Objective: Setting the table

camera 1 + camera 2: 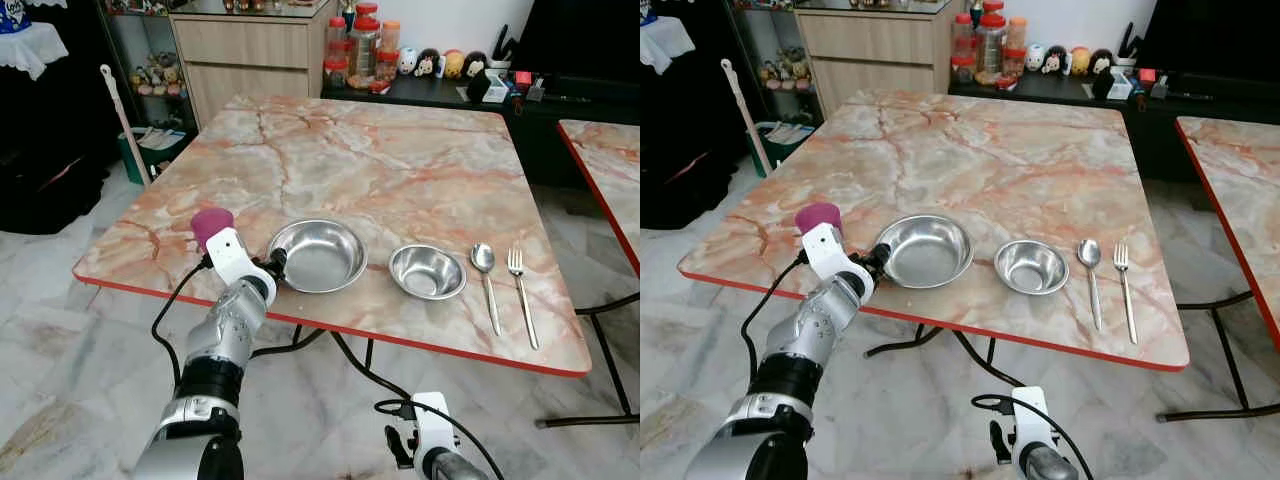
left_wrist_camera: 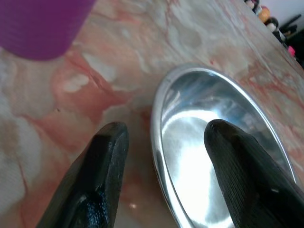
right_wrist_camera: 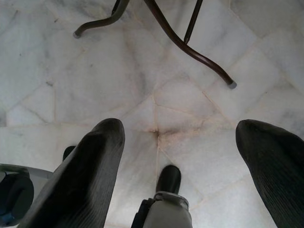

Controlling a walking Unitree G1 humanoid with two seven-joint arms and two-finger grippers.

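Observation:
A marble-patterned table [image 1: 380,160] carries a row near its front edge: a purple cup [image 1: 211,224], a large steel bowl [image 1: 320,255], a small steel bowl [image 1: 427,271], a spoon [image 1: 487,280] and a fork [image 1: 520,290]. My left gripper [image 1: 275,264] is at the large bowl's left rim, just right of the cup. In the left wrist view it is open [image 2: 166,130]: one finger [image 2: 107,156] rests outside the bowl [image 2: 209,156], the other over its inside. The cup [image 2: 42,23] stands close beside it. My right gripper [image 3: 178,137] hangs open below the table, pointing at the floor.
A second marble table [image 1: 610,160] stands at the right with a narrow gap between. Behind are a wooden cabinet [image 1: 250,55], a low dark shelf with jars [image 1: 362,45] and a long-handled tool [image 1: 125,120] leaning at the left. The table's metal legs [image 3: 190,45] cross the tiled floor.

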